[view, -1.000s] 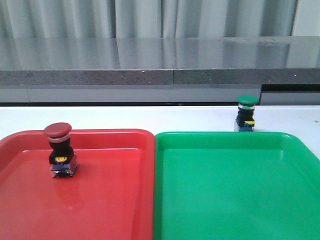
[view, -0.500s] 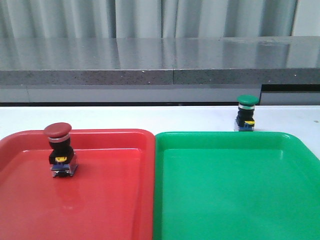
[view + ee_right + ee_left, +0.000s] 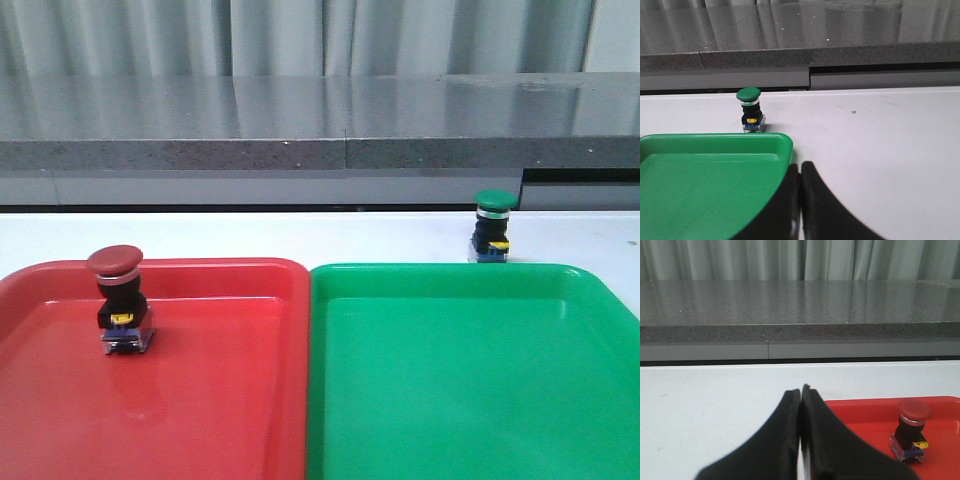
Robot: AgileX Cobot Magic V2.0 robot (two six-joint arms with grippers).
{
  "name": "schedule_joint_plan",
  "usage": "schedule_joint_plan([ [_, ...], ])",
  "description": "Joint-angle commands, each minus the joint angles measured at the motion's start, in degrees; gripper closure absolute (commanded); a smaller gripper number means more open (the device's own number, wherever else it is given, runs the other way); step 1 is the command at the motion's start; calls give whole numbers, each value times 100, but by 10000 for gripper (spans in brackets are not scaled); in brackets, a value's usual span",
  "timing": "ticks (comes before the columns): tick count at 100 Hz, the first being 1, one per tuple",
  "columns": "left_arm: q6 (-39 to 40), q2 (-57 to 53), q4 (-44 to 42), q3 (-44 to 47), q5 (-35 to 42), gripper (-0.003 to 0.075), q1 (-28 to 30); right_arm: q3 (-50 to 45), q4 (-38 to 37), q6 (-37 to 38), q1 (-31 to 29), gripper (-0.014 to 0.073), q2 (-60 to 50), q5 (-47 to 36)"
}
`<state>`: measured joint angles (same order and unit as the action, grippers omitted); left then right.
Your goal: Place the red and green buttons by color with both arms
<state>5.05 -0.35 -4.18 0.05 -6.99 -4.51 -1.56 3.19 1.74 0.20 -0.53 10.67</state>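
The red button [image 3: 118, 300] stands upright in the red tray [image 3: 200, 400], near its far left; it also shows in the left wrist view [image 3: 911, 431]. The green button [image 3: 492, 227] stands upright on the white table just behind the green tray [image 3: 470, 400]; it also shows in the right wrist view [image 3: 750, 109]. My left gripper [image 3: 800, 390] is shut and empty, over the table beside the red tray's corner. My right gripper [image 3: 800, 166] is shut and empty, at the green tray's far right corner [image 3: 782, 142]. Neither arm shows in the front view.
The two trays sit side by side at the table's front, touching along the middle. A grey stone ledge [image 3: 320, 125] runs along the back of the white table [image 3: 300, 235], with grey curtains behind it.
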Motion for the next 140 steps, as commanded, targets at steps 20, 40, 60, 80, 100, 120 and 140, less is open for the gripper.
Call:
schedule_joint_plan([
  [20,33,-171,17,243,511,739,11,80,-45,0,-43,660,-123,-422],
  [40,33,-171,17,243,511,739,11,80,-110,-91,-43,660,-123,-425],
  [60,33,-171,17,243,511,739,11,86,-110,-91,-43,660,-123,-605],
  [80,33,-171,17,243,511,739,11,125,-104,-17,-43,660,-123,-1783],
  [100,33,-171,17,243,511,739,11,901,-104,10,-43,660,-52,-1388],
  [120,33,-171,17,243,511,739,11,2286,-109,5,-43,660,559,288],
  [140,33,-171,17,243,511,739,11,3713,-109,1,-43,660,1662,2077],
])
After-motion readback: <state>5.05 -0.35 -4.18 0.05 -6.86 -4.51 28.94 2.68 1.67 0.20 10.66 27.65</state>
